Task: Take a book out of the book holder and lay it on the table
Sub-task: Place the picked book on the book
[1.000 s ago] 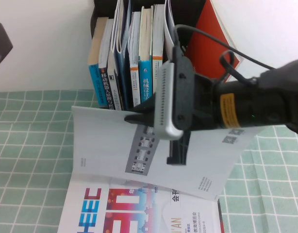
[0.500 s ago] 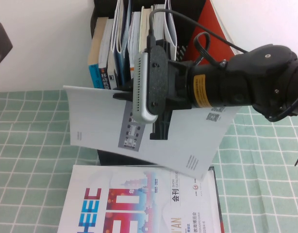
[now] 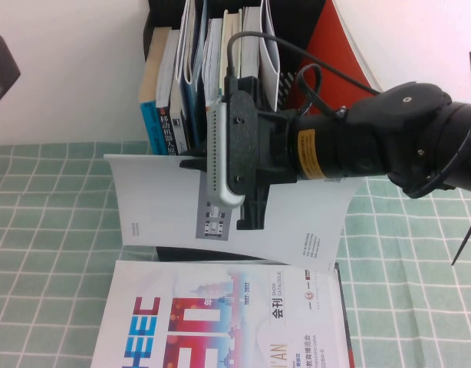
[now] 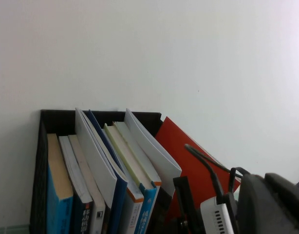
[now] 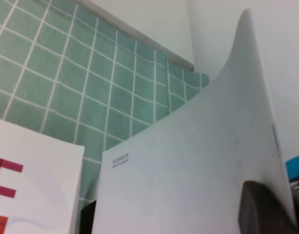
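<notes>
a: high view. the right gripper (image 3: 220, 172) reaches in from the right, jaws pinched on the book (image 3: 155, 203), a thin white volume held in the air in front of the book holder (image 3: 160, 15), above the near magazine (image 3: 220, 322) on the table (image 3: 44, 230).

b: right wrist view adds the book's (image 5: 188, 170) pale cover curving upward, a dark finger pad (image 5: 264, 207) pressed to it, and checked cloth beyond.

a: left gripper?

b: partly visible at the left edge of the high view; its jaws are closed. the left wrist view alone shows the holder's (image 4: 40, 161) slots from the front, upright books and a leaning red book (image 4: 188, 161).
</notes>
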